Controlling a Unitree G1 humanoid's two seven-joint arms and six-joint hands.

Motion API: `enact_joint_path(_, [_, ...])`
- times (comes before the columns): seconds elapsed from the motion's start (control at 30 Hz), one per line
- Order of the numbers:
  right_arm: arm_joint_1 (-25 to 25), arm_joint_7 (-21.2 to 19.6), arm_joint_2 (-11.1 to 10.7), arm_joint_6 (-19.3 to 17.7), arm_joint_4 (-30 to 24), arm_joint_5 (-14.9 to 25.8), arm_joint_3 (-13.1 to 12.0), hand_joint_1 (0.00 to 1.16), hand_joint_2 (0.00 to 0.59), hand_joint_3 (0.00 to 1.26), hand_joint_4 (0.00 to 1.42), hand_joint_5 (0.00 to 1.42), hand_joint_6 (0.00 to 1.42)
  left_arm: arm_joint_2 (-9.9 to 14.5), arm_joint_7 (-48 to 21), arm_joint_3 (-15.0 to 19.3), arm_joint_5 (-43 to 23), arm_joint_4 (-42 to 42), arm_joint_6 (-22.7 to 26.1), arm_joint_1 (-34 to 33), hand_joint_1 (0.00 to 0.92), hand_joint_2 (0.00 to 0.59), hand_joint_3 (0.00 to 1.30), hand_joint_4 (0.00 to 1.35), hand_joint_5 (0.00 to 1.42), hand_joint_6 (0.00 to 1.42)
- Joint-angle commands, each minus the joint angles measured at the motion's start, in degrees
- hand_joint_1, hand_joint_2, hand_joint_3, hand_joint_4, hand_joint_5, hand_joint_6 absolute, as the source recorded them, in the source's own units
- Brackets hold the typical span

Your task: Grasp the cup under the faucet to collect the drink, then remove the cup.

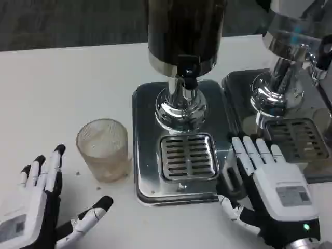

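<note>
Cup [103,149] stands left of the drip tray [145,176], not yet grasped. My left hand [44,207] near it, fingers spread, empty; right hand [270,187] flat, empty. Next: close on cup, shift it right under the faucet [188,75].

The cup [102,149] stands beside the drip grate [188,156], left of the faucet [188,72]. Both hands, left hand [44,207] and right hand [270,184], seem to hold nothing.
</note>
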Motion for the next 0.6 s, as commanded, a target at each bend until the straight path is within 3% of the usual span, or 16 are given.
enact_joint_path(0.03, [-0.3, -0.1, -0.2, -0.1, 0.3, -0.2, 0.0, 0.27, 0.463, 0.00, 0.00, 0.00, 0.00, 0.2, 0.0, 0.1, -0.1, 0.7, -0.3, -0.5, 0.000, 0.108, 0.00, 0.00, 0.00, 0.00])
enact_joint_path(0.6, [-2.8, -0.2, 0.4, 0.6, 2.0, -0.7, 0.4, 0.26, 0.457, 0.00, 0.00, 0.00, 0.00, 0.3, 2.0, 1.3, -1.5, 3.1, -2.3, -3.5, 0.000, 0.099, 0.00, 0.00, 0.00, 0.00])
